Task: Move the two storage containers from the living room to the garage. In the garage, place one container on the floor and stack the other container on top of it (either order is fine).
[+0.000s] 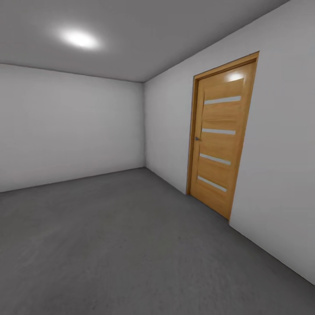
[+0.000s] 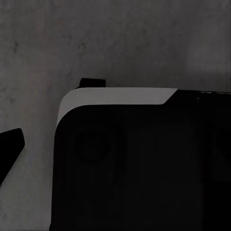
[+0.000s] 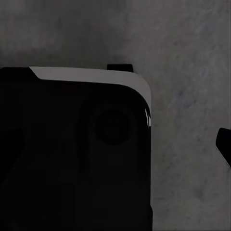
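Robot's in the bare garage [image 1: 74,127] facing the wood door [image 1: 221,140], can't tell the fingers' state, so I'd head for the living room next.

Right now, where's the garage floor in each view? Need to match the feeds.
Head view: the concrete floor fills the lower half, meeting the pale walls; the wooden door stands at right.
Left wrist view: floor beyond the robot's dark base.
Right wrist view: floor beyond the same dark base.
Shared landmark: the mottled grey concrete.
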